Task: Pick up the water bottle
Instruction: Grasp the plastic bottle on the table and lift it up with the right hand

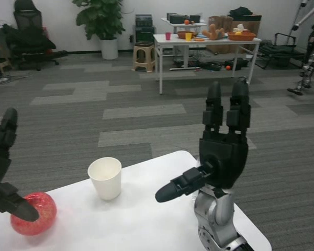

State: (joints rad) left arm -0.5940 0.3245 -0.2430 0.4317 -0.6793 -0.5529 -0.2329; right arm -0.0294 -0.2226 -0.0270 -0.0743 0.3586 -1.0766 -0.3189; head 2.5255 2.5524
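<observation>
The water bottle is almost wholly hidden behind my right hand in the head view. My right hand (223, 149) is raised upright above the right part of the white table (162, 219), palm away from the camera, fingers straight and apart, thumb pointing left; it holds nothing. My left hand (2, 167) is at the left edge of the picture, fingers spread, its thumb in front of a red apple; I cannot tell whether it touches the apple. A white paper cup (105, 178) stands upright on the table between the two hands.
The table's far edge and right corner lie close behind the cup and right hand. Beyond is grey carpet, a white table (206, 42) with baskets and cups, a stool (144, 56), a potted plant (102, 23) and an office chair (26, 36).
</observation>
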